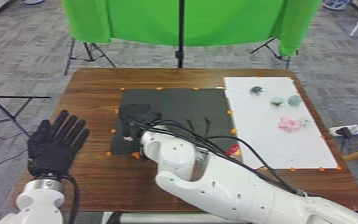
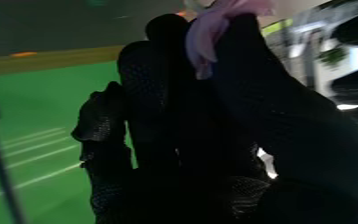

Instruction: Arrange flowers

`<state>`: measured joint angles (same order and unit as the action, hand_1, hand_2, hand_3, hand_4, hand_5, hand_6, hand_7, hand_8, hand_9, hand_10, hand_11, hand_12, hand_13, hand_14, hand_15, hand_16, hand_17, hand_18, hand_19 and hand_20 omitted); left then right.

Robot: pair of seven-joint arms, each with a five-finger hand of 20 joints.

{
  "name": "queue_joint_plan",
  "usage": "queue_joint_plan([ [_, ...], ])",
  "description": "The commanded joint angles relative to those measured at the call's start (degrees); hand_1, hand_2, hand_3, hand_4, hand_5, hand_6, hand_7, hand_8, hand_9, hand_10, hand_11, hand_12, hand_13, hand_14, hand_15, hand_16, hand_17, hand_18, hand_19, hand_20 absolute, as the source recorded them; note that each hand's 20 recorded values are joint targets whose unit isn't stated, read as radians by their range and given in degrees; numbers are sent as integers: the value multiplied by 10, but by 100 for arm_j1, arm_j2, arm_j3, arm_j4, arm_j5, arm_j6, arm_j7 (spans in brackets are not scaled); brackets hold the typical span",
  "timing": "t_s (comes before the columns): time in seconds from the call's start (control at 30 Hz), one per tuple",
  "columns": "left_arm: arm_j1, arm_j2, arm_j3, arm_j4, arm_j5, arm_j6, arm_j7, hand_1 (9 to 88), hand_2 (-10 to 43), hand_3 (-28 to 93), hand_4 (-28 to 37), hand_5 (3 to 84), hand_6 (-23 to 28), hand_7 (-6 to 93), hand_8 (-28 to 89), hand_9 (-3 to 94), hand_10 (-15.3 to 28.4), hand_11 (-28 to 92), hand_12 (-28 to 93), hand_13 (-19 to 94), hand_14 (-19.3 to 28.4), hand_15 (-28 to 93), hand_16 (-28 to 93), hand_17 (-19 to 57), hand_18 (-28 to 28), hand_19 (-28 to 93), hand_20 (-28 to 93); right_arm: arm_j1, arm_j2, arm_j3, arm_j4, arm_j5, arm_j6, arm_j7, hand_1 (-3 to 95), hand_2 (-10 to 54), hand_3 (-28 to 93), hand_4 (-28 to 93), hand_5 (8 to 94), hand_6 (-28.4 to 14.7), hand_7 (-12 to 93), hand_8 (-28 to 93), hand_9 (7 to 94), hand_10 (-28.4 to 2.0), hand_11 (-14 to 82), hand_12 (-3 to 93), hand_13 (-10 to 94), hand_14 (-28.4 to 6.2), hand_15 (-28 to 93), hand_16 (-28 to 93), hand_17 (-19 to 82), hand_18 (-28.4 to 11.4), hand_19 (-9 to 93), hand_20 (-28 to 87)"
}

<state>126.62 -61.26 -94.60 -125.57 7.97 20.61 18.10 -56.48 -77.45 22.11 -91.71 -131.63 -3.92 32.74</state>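
Flower (image 2: pixel 212 31) in right hand (image 1: pixel 138 113), pink petal lengthwise along fingers, tip toward palm

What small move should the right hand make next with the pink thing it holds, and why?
Probably ease the pink thing down onto the dark mat and let go. The right hand pinches it between thumb and finger and is already over the mat, while the other flowers, such as the pink one, lie on the white sheet.
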Motion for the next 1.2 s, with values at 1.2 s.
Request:
queue_joint_plan([
  [1.2, 370, -403, -291, -70, 131, -166, 41, 256, 155, 766, -283, 412, 74, 120, -93, 320, 132, 160, 100, 251, 133, 288, -42, -45, 125, 267, 155, -2837, 3308, 5077, -2013, 781, -609, 34, 463, -95, 783, -283, 518, -58, 119, -105, 448, -169, 87, 142, 359, -181, 279, 164, 153, -221, 673, 343],
])
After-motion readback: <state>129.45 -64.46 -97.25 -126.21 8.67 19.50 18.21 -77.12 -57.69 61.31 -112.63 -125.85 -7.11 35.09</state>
